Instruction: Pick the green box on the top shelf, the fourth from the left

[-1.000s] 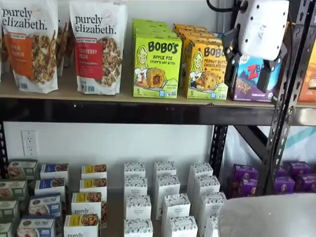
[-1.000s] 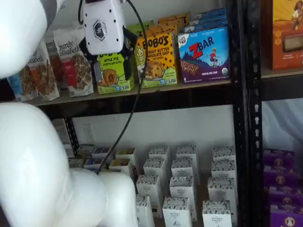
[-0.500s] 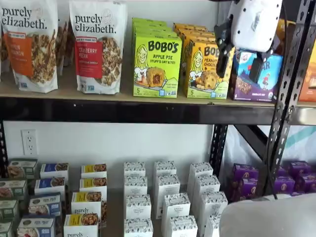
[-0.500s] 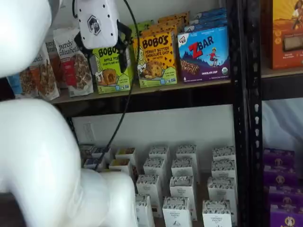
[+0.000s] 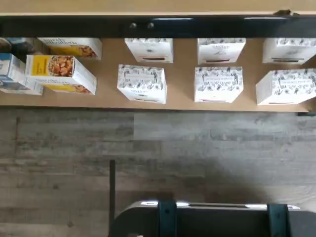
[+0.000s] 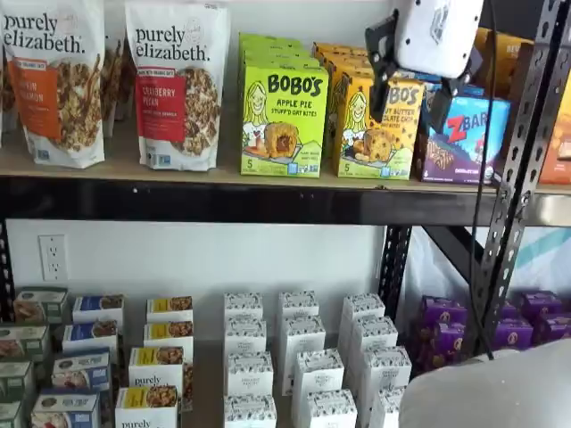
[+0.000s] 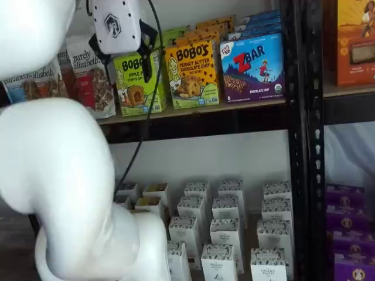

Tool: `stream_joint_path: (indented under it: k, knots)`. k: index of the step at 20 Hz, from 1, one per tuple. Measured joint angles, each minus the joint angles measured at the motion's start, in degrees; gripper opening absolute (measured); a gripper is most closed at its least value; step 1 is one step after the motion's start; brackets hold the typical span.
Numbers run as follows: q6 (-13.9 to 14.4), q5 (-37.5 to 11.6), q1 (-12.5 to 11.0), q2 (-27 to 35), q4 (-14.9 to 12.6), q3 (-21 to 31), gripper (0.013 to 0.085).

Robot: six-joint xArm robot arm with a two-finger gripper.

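The green box point(image 6: 284, 120) stands upright at the front of the top shelf point(image 6: 116, 165), between a granola bag and a yellow-orange Bobo's box. It also shows in a shelf view point(image 7: 136, 89), partly behind the gripper. My gripper point(image 6: 407, 111) hangs in front of the shelf with a plain gap between its black fingers: open and empty. In one shelf view it lies over the yellow-orange box point(image 6: 379, 129), to the right of the green box. In the other, the gripper point(image 7: 126, 65) overlaps the green box's upper part. The wrist view shows the fingers but not the green box.
Granola bags point(image 6: 177, 85) stand left of the green box, a blue ZBar box point(image 7: 253, 67) to the right. A black steel upright point(image 6: 522, 152) is close by on the right. White boxes point(image 5: 142, 83) fill the lower shelf. The arm's white body point(image 7: 58, 175) fills one shelf view's left.
The gripper has risen and moved left along the top shelf, from in front of the ZBar box towards the green box. Its fingers stay apart.
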Motion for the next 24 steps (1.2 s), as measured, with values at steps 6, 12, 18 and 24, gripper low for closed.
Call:
stream_joint_path:
  k: [6, 12, 18, 24]
  knots:
    - [2.5, -5.8, 2.8, 0.8, 0.8, 0.4, 0.0850]
    - [3.8, -6.8, 3.7, 3.5, 3.0, -1.3, 0.0850]
    - [6.9, -8.3, 8.0, 5.4, -2.0, -1.9, 0.0850]
    - [8.9, -12.6, 10.7, 5.0, -5.4, -0.1, 0.0850]
